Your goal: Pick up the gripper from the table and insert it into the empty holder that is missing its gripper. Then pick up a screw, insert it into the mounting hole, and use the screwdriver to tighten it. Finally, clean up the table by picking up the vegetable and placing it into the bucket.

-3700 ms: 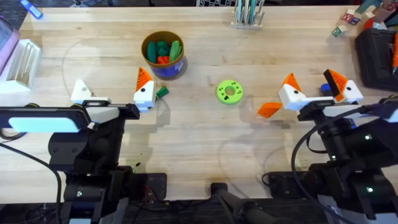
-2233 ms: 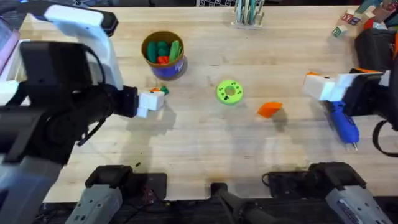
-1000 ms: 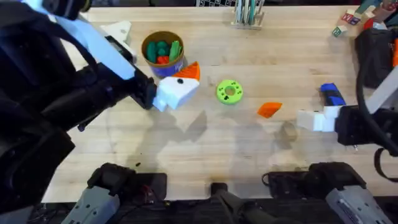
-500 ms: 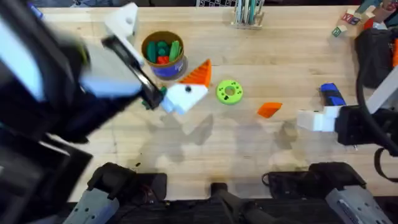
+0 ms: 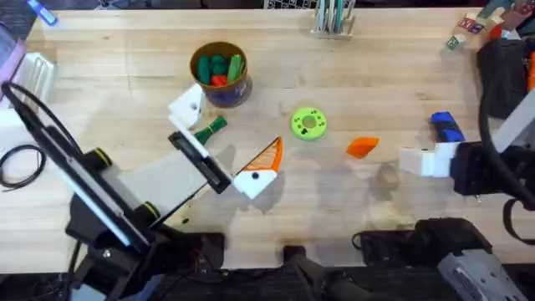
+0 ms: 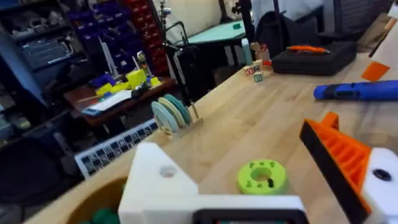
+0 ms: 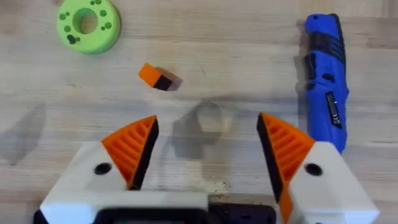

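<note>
The left gripper (image 5: 230,125) is spread wide and nothing is held in it. One jaw bears an orange finger (image 5: 266,156); the other bears the holder (image 5: 185,105), a bare white block lying just beside the bucket (image 5: 220,73). The vegetable (image 5: 211,128) lies on the table (image 5: 334,209) between these two jaws, close to the holder. The right gripper (image 7: 208,121) is also opened wide and empty, both of its orange fingers being fitted. The loose gripper (image 5: 362,147) is seen on the wood between the green disc (image 5: 308,123) and the right arm, well apart from the holder. The screwdriver (image 7: 326,81) lies just beside one right finger.

The first step is judged not yet done, and several faults can be foreseen:

- **Slipping wedge:** the wedge is small and sloped, so if it is pinched off-centre it may be squeezed out or turned, and its mating end would then be presented wrongly to the holder.
- **Meeting point:** the two arms must be brought together, and a slight tilt of the holder could jam the insertion.
- **Knocked vegetable:** it could be knocked away by any sweep of the left jaws.
- **Rolling screwdriver:** it could be set rolling if brushed by the right finger in its descent — its round body offers little resistance.
</note>
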Motion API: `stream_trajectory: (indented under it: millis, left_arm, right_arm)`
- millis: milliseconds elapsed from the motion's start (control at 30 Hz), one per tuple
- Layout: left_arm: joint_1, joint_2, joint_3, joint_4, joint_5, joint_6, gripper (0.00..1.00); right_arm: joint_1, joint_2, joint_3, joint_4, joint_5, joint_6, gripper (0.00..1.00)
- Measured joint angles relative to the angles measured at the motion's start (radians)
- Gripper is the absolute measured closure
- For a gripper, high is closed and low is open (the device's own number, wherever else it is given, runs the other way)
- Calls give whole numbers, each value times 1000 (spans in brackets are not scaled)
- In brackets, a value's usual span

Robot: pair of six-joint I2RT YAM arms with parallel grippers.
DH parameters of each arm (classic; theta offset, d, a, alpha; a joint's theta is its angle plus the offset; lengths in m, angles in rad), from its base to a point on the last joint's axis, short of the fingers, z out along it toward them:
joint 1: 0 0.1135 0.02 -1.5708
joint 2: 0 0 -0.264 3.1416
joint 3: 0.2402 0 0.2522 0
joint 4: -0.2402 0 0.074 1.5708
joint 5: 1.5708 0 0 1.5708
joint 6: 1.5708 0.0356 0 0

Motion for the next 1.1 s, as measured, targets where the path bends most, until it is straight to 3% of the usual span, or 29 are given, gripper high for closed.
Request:
stream_trajectory:
  millis: [100,367,1100]
  left_arm:
    - [0,-71,-26,-49,-5,-49,14]
    - [0,-74,-27,-245,4,-123,16]
    - [0,-76,-26,-246,22,-143,15]
  right_arm:
    - [0,0,0,0,0,0,31]
    - [0,0,0,0,0,0,31]
    - [0,0,0,0,0,0,31]
